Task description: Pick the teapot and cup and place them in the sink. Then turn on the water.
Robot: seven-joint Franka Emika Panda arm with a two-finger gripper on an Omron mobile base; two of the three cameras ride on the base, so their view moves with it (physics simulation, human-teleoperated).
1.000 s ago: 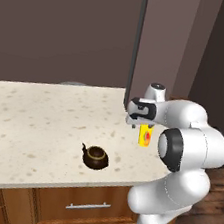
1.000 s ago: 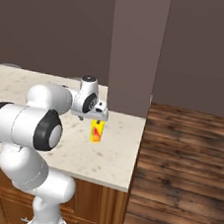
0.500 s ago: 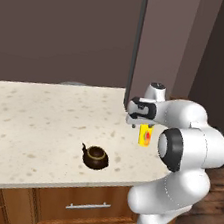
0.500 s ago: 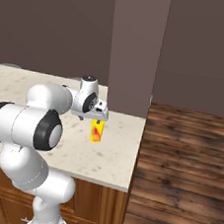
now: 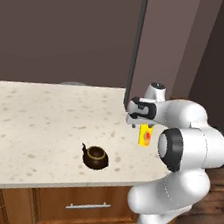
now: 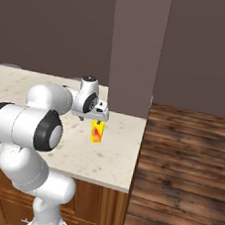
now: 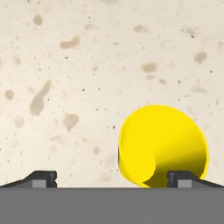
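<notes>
The dark-brown teapot [image 5: 95,157] sits on the speckled counter [image 5: 36,123] near its front edge. The yellow cup [image 5: 145,135] stands upright at the counter's right end, also seen as the cup [image 6: 97,131] from the other side. My gripper [image 5: 141,124] hangs open just above the cup, pointing down. In the hand view the cup's yellow mouth [image 7: 162,144] lies off to the right, under the right fingertip [image 7: 181,177], while my gripper [image 7: 113,179] is centred over bare counter. The sink and the water are out of view.
A tall dark cabinet panel [image 5: 138,47] rises right behind the hand. The counter ends just right of the cup, with wooden floor [image 6: 187,168] beyond. A drawer handle [image 5: 88,206] shows below the teapot.
</notes>
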